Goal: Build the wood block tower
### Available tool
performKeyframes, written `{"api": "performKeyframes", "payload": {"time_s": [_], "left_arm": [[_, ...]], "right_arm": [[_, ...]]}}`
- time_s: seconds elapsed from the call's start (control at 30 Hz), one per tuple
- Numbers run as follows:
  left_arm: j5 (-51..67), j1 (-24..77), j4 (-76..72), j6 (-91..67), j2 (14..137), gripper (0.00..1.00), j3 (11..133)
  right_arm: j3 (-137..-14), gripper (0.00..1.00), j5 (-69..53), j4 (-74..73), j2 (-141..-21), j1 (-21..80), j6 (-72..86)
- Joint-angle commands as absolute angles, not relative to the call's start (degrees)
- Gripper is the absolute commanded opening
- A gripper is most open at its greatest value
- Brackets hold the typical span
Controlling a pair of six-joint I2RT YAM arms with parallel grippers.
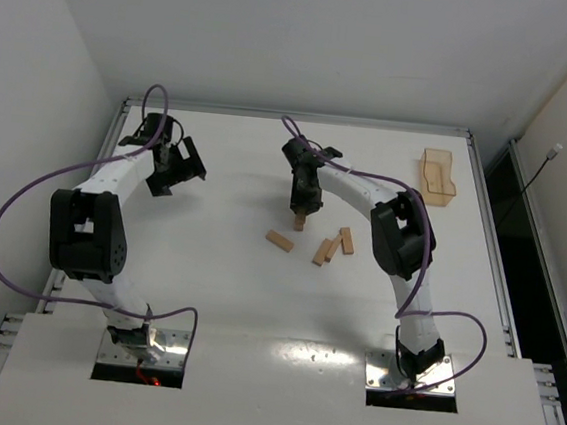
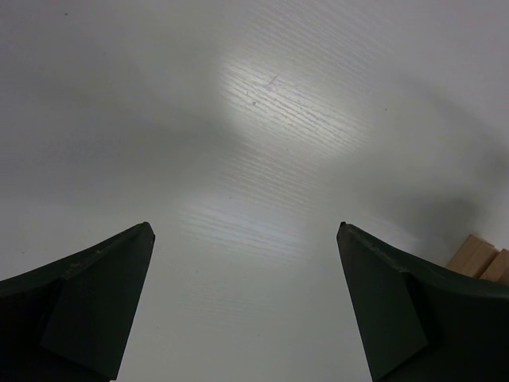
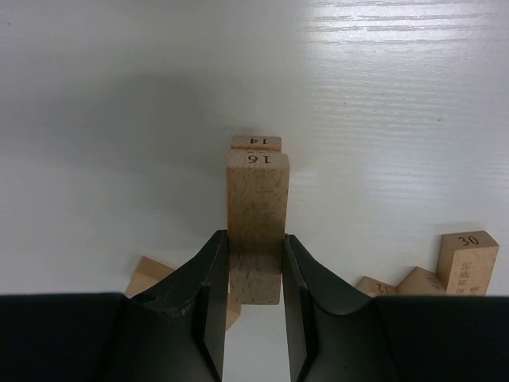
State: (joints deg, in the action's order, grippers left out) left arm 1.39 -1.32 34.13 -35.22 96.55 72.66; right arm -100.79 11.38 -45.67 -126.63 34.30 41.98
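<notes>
1. From the top view, the left tool (image 1: 179,167) hangs spread wide over the bare far-left part of the counter (image 1: 215,296), holding nothing. The right tool (image 1: 302,212) points down near the counter's middle, right over the wood block tower (image 1: 301,222), which is only a low stub. Loose blocks (image 1: 326,251) lie just to the near right, and a tray (image 1: 438,175) sits in the far right corner.
2. In the left wrist view, the left tool (image 2: 245,227) is fully spread, with only counter between its fingers (image 2: 95,294). Blocks (image 2: 481,259) peek in at the right edge.
3. In the right wrist view, the right tool (image 3: 254,239) is clamped on the block marked 16 (image 3: 257,199). Just beyond it is the block marked 14 (image 3: 256,143); whether they touch I cannot tell.
</notes>
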Motion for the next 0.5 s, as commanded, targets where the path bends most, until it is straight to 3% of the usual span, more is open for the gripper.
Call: {"api": "performKeyframes", "payload": {"time_s": [0.0, 0.17, 0.47], "left_arm": [[2.1, -1.6, 33.5, -35.8, 96.9, 1.0, 74.7], [2.1, -1.6, 33.5, -35.8, 96.9, 1.0, 74.7], [2.1, -1.6, 33.5, -35.8, 97.4, 1.0, 75.2]], "right_arm": [[-103.3, 0.06, 11.0, -44.8, -127.4, 34.1, 41.7], [-103.3, 0.16, 11.0, -44.8, -127.4, 34.1, 41.7], [-102.7, 0.17, 9.9, -44.8, -127.4, 34.1, 41.7]]}}
